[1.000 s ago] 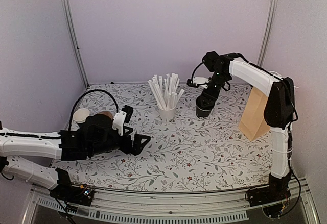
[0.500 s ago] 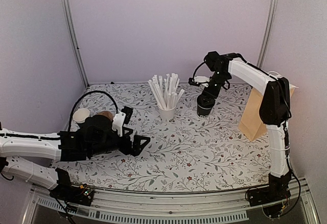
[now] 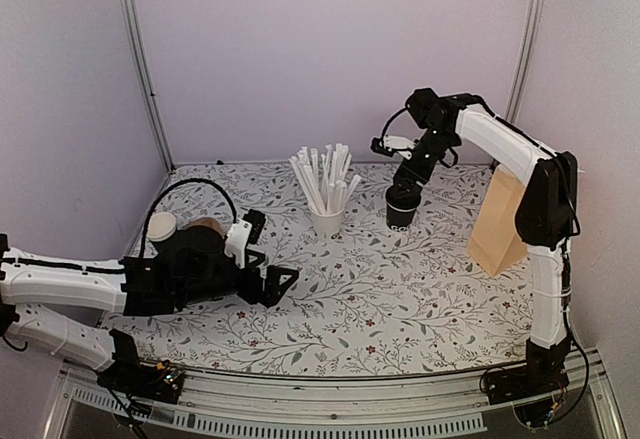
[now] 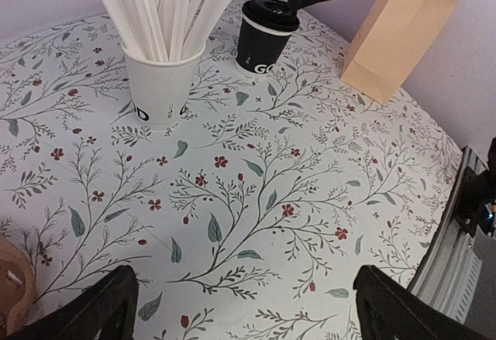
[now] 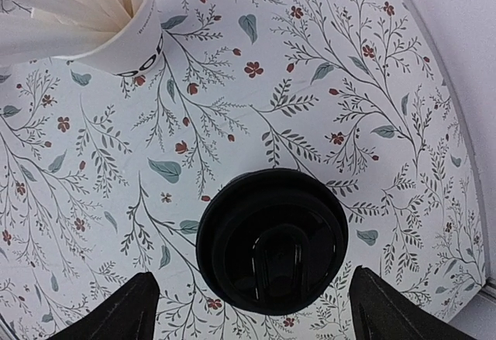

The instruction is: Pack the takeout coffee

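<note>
My right gripper [image 3: 408, 172], jaws apart and empty: directly above the upright, lidded black cup [image 3: 401, 211] near the table's [image 3: 400, 304] far edge, left gripper [image 3: 278, 283] well apart.

Top external: high at the near edge, over the whole surface [image 3: 400, 299].
Left wrist: low, facing across to the black cup [image 4: 260, 46].
Right wrist: close, straight down on that cup.

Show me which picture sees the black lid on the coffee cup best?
The right wrist view: it looks straight down on the black lid, big, sharp and whole. The left wrist view shows it small and side-on, atop the coffee cup far away. The top external view shows only a tiny dark cap.
</note>
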Motion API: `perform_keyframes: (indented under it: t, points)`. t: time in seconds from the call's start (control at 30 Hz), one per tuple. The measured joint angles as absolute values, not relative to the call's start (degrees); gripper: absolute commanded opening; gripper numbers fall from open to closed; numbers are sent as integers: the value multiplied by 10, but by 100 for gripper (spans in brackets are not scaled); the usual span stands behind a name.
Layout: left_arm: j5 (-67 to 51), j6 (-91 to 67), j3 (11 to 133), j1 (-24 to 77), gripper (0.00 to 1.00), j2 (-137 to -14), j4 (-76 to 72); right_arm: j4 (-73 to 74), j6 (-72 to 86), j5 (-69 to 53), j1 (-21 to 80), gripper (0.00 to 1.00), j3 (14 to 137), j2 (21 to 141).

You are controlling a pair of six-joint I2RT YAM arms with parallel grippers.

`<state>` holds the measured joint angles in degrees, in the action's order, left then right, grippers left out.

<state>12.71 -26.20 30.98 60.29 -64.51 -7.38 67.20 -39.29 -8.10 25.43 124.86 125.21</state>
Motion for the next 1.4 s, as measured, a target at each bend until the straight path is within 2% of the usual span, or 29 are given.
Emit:
perform_keyframes:
  t: [0.17, 0.33, 0.4, 0.63, 0.8, 1.07, 1.13, 1.2, 1.33, 1.4]
  points:
    - [141, -261, 314, 602, 100, -654, -77, 682, -382, -79, 254, 87, 1232, 1194]
    - [153, -269, 316, 586, 99, -656, -98, 682, -378, -55, 253, 85, 1149, 1051]
    - [146, -269, 318, 582, 96, -664, -110, 690, -382, -43, 250, 83, 1132, 995]
    - [117, -263, 337, 581, 90, -718, -139, 715, -401, 19, 213, 71, 1110, 853]
    - [97, -260, 364, 581, 87, -762, -143, 736, -405, 43, 161, 59, 1047, 818]
    - [77, -260, 377, 581, 87, -772, -144, 749, -399, 44, 72, 55, 982, 819]
    - [75, -260, 375, 581, 87, -767, -144, 750, -398, 44, 65, 50, 970, 819]
    - [74, -260, 371, 581, 87, -756, -144, 750, -396, 43, 60, 40, 961, 819]
    - [73, -262, 356, 581, 87, -731, -149, 755, -389, 27, 59, 9, 959, 820]
    - [72, -263, 352, 581, 87, -727, -150, 759, -387, 10, 59, 2, 959, 821]
